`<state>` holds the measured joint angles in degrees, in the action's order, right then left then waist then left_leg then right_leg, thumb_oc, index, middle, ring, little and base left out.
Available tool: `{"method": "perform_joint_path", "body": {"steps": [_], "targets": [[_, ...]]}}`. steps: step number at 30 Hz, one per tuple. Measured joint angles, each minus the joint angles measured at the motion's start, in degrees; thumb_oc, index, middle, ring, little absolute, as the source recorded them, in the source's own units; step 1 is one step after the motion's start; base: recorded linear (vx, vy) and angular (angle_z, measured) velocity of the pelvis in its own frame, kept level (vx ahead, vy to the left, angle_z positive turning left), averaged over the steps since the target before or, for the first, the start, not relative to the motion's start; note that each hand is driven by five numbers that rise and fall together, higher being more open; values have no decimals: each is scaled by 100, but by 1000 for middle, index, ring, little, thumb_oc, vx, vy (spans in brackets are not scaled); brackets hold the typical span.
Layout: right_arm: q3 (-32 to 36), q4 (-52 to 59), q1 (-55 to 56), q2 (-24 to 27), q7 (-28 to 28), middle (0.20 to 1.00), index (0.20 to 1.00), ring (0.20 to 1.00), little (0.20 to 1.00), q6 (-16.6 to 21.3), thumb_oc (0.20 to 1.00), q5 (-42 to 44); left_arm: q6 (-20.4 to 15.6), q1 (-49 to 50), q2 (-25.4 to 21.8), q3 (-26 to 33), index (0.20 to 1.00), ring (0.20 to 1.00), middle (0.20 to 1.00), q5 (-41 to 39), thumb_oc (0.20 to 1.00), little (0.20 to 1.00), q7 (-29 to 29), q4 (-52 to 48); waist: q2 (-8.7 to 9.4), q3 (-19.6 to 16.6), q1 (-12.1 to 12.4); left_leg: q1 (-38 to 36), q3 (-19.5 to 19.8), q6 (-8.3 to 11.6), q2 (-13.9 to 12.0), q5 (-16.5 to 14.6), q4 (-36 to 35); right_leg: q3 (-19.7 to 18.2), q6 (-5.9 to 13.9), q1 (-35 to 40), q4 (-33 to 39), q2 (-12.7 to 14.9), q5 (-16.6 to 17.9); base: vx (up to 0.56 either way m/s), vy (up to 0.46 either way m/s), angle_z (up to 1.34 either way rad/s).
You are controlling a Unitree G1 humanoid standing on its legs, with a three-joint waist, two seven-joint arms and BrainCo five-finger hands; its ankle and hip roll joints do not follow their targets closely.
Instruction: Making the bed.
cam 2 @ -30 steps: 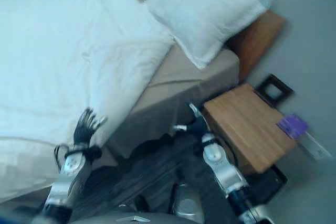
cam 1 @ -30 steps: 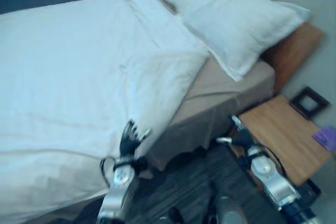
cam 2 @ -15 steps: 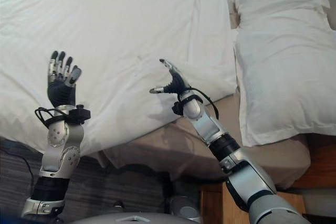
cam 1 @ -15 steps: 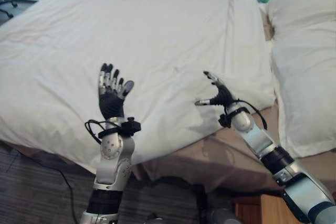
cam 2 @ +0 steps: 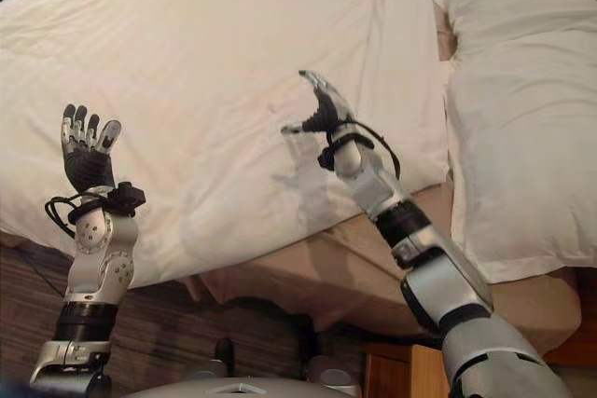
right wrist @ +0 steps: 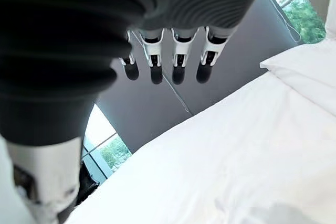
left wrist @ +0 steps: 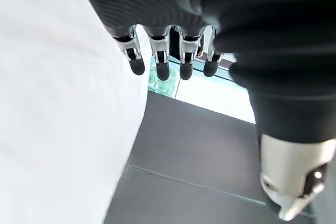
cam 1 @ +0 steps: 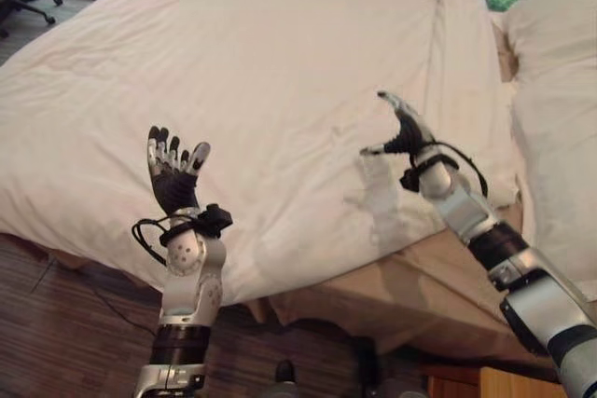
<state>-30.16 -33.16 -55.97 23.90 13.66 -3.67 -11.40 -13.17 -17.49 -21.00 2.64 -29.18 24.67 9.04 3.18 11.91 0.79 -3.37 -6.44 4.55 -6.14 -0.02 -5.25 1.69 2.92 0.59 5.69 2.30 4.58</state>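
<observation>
A bed [cam 1: 448, 305] takes up most of the room, covered by a white duvet [cam 1: 233, 72] that lies broad and fairly smooth, with shallow creases, across the mattress. Along the bed's near side the duvet stops short of the near head corner, leaving a strip of tan sheet [cam 1: 438, 277] bare at the mattress edge. At the head end, a white pillow [cam 2: 518, 109] lies beside the duvet's folded top edge, touching it or nearly so. The robot's left hand [cam 1: 173, 174] is raised upright in front of the bed's near edge, fingers straight and slightly spread, palm turned inward, holding nothing; its wrist view shows the dark-tipped fingers [left wrist: 157, 59] extended in a row with the white duvet beside them. The right hand [cam 1: 401, 132] hangs above the duvet close to the near head corner, fingers stretched forward and thumb standing apart, also empty and not touching the cloth; its shadow falls on the duvet just below it. Past its fingers [right wrist: 176, 61] its wrist view shows a dark wall [right wrist: 231, 77] and window [right wrist: 299, 9] with green leaves behind the bed. Dark wood floor [cam 1: 56, 323] runs along the bed's near side.
</observation>
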Motion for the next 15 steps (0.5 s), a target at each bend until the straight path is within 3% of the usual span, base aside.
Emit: {"method": "perform_joint_path", "body": {"steps": [2,4,7,11,15], "targets": [[-45,-547,-379,-22,142,1000,1000,1000,1000,30,1000,-35,-45,-420,-52,-258,1000,1000,1000,-9,1000,1000,36,396,-25,13,1,285,107,-5,13,33,67,109,12,-197,1,24,16,-13,-10,28],[-285,-1131,-985,0,167,1000,1000,1000,1000,-188,1000,-168,-45,-1078,-153,-531,1000,1000,1000,-225,1000,1000,39,729,-46,46,4,711,219,-1,32,196,4,187,27,-603,0,42,103,-23,-24,26],[-611,-1908,-1729,12,324,1000,1000,1000,1000,-264,1000,-367,-89,-2106,-222,-959,1000,1000,1000,-368,1000,1000,191,1317,-50,295,10,1154,259,-6,59,307,20,252,20,-1000,1,66,186,-39,-49,10],[-643,-2495,-1845,-27,662,1000,1000,1000,1000,-330,1000,-352,-187,-3047,-57,-1533,1000,1000,1000,-449,1000,1000,381,2140,-125,524,3,1633,487,33,70,434,26,461,1,-1354,0,79,230,-29,-71,25],[-696,-2591,-1850,-30,745,1000,1000,1000,1000,-345,1000,-334,-191,-3184,-26,-1626,1000,1000,1000,-625,1000,1000,517,2365,-295,765,-54,1804,520,22,79,466,14,510,-8,-1507,-2,89,236,-56,-25,11]]}}
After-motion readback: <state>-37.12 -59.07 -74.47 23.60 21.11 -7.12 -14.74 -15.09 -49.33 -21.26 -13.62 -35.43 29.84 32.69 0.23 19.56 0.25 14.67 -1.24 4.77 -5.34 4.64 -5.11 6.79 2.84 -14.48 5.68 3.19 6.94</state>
